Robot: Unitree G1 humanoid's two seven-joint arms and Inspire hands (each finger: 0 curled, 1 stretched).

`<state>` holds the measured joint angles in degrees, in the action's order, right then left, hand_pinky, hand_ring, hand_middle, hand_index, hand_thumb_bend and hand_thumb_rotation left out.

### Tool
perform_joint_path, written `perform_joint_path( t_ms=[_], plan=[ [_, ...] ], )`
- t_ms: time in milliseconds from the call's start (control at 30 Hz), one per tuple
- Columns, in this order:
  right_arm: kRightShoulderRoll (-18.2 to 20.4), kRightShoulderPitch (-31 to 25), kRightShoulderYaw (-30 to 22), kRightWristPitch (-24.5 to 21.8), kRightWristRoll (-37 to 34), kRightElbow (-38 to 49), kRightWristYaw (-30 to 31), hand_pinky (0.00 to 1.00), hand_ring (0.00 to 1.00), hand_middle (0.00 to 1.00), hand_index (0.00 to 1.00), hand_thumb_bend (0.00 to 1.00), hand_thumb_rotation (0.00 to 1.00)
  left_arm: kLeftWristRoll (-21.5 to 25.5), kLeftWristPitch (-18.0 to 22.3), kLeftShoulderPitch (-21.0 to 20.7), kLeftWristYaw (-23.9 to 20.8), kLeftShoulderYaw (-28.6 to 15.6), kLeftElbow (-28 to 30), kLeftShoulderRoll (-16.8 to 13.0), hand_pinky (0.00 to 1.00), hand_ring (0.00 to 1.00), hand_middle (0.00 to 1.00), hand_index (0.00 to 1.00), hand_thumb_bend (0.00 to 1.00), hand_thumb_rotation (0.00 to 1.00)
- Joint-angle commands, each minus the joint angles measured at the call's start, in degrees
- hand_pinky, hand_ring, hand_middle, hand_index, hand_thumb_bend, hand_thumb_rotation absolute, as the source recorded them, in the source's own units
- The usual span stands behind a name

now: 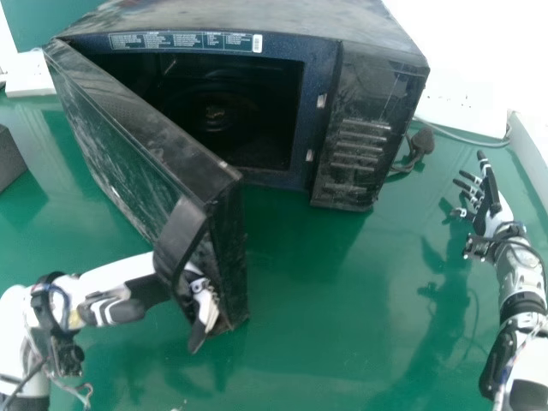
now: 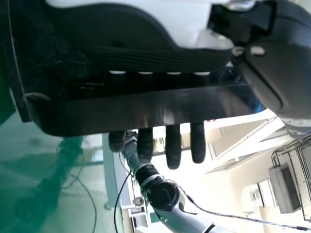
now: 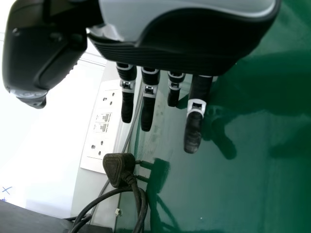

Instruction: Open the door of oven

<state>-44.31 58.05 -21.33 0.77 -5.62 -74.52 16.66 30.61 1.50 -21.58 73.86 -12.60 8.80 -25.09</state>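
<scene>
Our left hand (image 2: 141, 46) is partly closed, its bent fingers slipped behind the handle (image 1: 181, 233), likely so we can draw the door (image 1: 141, 145) outward. It stands well open before the oven (image 1: 364, 128); our open right hand (image 1: 493, 214), right of the oven, leaves it room.

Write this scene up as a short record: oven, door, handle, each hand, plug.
Oven: black, on green table; dark interior exposed
Door: swung wide open, towards the robot's left
Handle: curved bar at the door's free edge
Left hand: at the handle, bent fingers passed behind it
Right hand: open, over the table, right of the oven
Plug: out of the socket, prongs bare
</scene>
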Motion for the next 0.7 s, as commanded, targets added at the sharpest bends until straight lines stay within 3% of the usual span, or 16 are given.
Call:
perform_joint_path(
  t_ms=[0, 67, 167, 200, 267, 300, 333, 400, 433, 467, 533, 667],
  plan=[
    [0.18, -3.95, 0.48, -3.32, 1.05, -2.51, -1.21, 0.65, 0.73, 0.79, 0.84, 0.87, 1.0, 7.27, 12.74, -4.29, -6.33, -13.02, 0.85, 1.0, 0.13, 0.21, 0.28, 0.34, 0.97, 0.99],
    [0.2, -3.98, 0.27, -3.31, 0.84, -2.53, -1.08, 0.56, 0.69, 0.8, 0.84, 0.87, 1.0, 10.73, 14.23, -5.67, -3.45, -13.77, -2.2, 2.38, 0.13, 0.2, 0.28, 0.38, 0.96, 0.98],
    [0.11, -4.03, 0.31, -3.3, 0.88, -2.53, -0.83, 0.61, 0.7, 0.8, 0.83, 0.87, 1.0, 14.96, 11.46, -5.11, -3.57, -14.84, -2.52, 4.28, 0.14, 0.22, 0.29, 0.45, 0.94, 0.88],
    [0.1, -3.99, 0.27, -3.35, 0.82, -2.51, -0.75, 0.66, 0.73, 0.81, 0.83, 0.87, 1.0, 16.46, 11.79, -4.4, -5.08, -15.32, -1.67, 6.8, 0.13, 0.21, 0.28, 0.46, 0.92, 0.87],
    [0.13, -3.9, 0.59, -3.36, 1.15, -2.47, -1.23, 0.65, 0.71, 0.79, 0.84, 0.85, 1.0, 15.66, 13.36, -2.18, -7.44, -16.93, 0.71, 8.57, 0.15, 0.22, 0.3, 0.53, 0.91, 0.8],
    [0.16, -3.9, 0.56, -3.32, 1.1, -2.46, -1.18, 0.67, 0.72, 0.79, 0.84, 0.85, 1.0, 14.36, 14.29, -1.98, -6.93, -17.49, 0.63, 7.86, 0.15, 0.22, 0.31, 0.54, 0.92, 0.8],
    [0.18, -3.88, 0.44, -3.41, 0.96, -2.48, -1.11, 0.67, 0.73, 0.8, 0.85, 0.84, 1.0, 15.12, 12.22, -2.34, -5.39, -17.54, -0.1, 6.46, 0.12, 0.19, 0.28, 0.49, 0.91, 0.8],
    [0.16, -3.91, 0.24, -3.44, 0.78, -2.51, -1.05, 0.58, 0.69, 0.81, 0.86, 0.85, 1.0, 18.16, 2.02, -2.2, -3.14, -17.33, -1.13, 0.92, 0.11, 0.19, 0.29, 0.49, 0.89, 0.66],
    [0.17, -3.88, 0.37, -3.46, 0.95, -2.52, -1.4, 0.57, 0.69, 0.81, 0.85, 0.85, 1.0, 17.06, 0.19, -1.14, -4.87, -17.78, 0.33, -0.39, 0.11, 0.19, 0.29, 0.48, 0.91, 0.63],
    [0.16, -3.9, 0.5, -3.38, 1.1, -2.52, -1.58, 0.58, 0.7, 0.81, 0.85, 0.85, 1.0, 15.96, 2.62, -1.24, -5.73, -18.28, 0.89, 0.44, 0.12, 0.18, 0.27, 0.43, 0.94, 0.67],
    [0.12, -3.97, 0.57, -3.26, 1.17, -2.54, -1.41, 0.65, 0.75, 0.82, 0.84, 0.85, 1.0, 14.01, 6.91, -1.07, -6.96, -19.08, 2.03, 1.98, 0.09, 0.15, 0.22, 0.36, 0.9, 0.74],
    [0.15, -3.97, 0.72, -3.23, 1.23, -2.51, -1.41, 0.71, 0.77, 0.81, 0.85, 0.83, 1.0, 13.48, 5.01, 2.42, -7.69, -21.96, 4.89, -0.62, 0.1, 0.17, 0.25, 0.36, 0.87, 0.78]
  ],
)
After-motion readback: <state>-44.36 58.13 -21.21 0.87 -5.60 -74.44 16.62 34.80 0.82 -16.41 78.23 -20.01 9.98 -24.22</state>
